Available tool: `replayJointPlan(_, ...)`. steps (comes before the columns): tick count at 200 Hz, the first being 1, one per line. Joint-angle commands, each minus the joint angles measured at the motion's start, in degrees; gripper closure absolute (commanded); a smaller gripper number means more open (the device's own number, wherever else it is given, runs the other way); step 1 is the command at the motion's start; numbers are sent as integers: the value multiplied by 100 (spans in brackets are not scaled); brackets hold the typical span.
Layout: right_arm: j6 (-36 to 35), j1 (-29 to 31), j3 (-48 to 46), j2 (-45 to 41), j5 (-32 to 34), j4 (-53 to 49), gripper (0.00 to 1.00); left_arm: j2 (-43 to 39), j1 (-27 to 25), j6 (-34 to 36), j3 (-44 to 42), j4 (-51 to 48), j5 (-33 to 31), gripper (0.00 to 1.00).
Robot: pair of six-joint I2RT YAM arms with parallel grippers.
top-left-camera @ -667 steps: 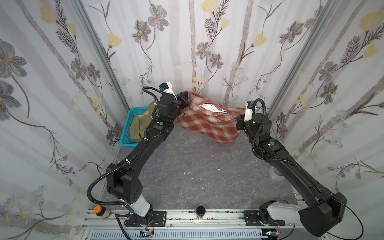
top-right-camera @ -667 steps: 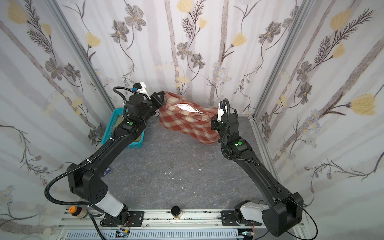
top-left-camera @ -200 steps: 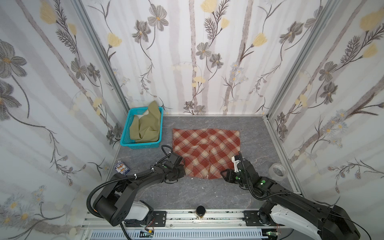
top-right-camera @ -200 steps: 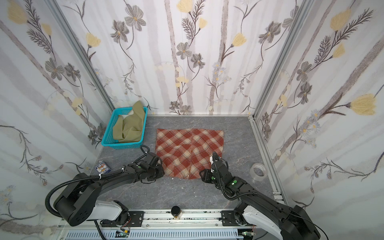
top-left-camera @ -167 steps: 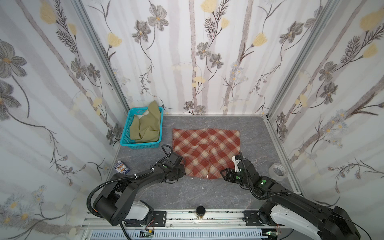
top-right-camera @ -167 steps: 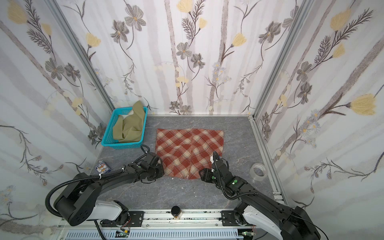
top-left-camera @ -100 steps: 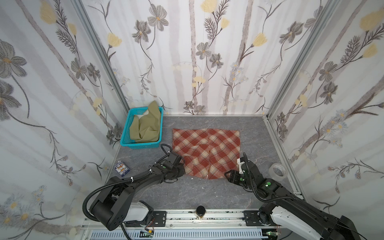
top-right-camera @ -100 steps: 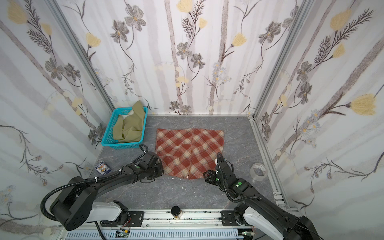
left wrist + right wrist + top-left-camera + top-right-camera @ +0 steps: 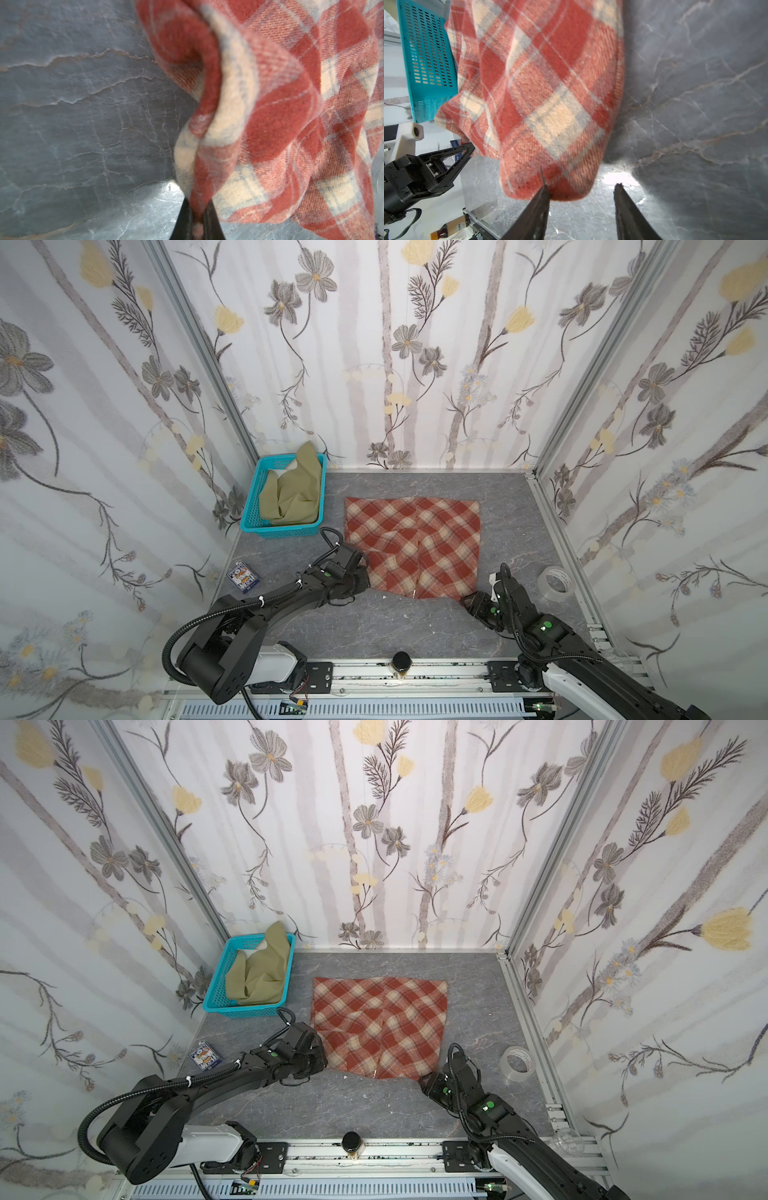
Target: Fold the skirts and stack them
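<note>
The rust-red and cream plaid skirt (image 9: 415,543) (image 9: 382,1023) lies spread flat in the middle of the grey table. My left gripper (image 9: 365,572) (image 9: 322,1052) is at its near left corner. In the left wrist view the gripper (image 9: 197,205) is shut on a bunched fold of the plaid skirt (image 9: 280,104). My right gripper (image 9: 467,599) (image 9: 424,1080) sits low at the near right corner. In the right wrist view it (image 9: 581,186) stands open, with the skirt's corner (image 9: 550,93) lying loose by one fingertip. The olive-green skirt (image 9: 291,493) (image 9: 257,973) is crumpled in the turquoise basket (image 9: 278,531) (image 9: 241,1011).
A roll of clear tape (image 9: 555,580) (image 9: 516,1060) lies near the right wall. A small card pack (image 9: 242,577) (image 9: 205,1056) lies on the left. A dark-capped bottle (image 9: 401,662) stands at the front rail. Flowered walls close in three sides.
Seconds ago both grippers held the plaid skirt up at the back; it now lies flat. In the last second the right gripper let go and drew back toward the near right. The left grip held.
</note>
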Motion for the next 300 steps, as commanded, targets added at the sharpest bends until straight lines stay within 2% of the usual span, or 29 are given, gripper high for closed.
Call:
replayJointPlan(1, 460, -28, -210, -172, -153, 684, 49, -7, 10, 14, 24, 5, -32, 100)
replayJointPlan(39, 592, -22, -402, -171, -35, 1081, 49, 18, 19, 32, 54, 13, -74, 100)
replayJointPlan(66, 557, -21, -369, 35, 101, 1237, 46, 28, 20, 23, 64, 13, -48, 100)
replayJointPlan(88, 587, -26, -418, 191, 213, 1493, 50, 11, 18, 17, 56, 13, -81, 100)
replayJointPlan(107, 658, -22, -448, 299, 337, 1650, 62, 11, 19, -3, 57, 13, -99, 100)
replayJointPlan(140, 673, -22, -476, 389, 322, 1845, 100, 14, 19, -3, 94, 13, -192, 100)
replayJointPlan(175, 319, -58, 26, 46, 446, 1240, 100, -95, 107, 84, 381, 5, -303, 100)
replayJointPlan(204, -326, -460, 911, -176, 436, 610, 100, -367, 411, 128, 736, -4, -313, 100)
replayJointPlan(252, -1600, -1442, 2517, 533, -245, 136, 100, -1091, 1124, 418, 1406, -103, -321, 100)
replayJointPlan(300, -2259, -2001, 3772, 1236, -675, 68, 100, -1152, 1580, 643, 2187, -101, -518, 100)
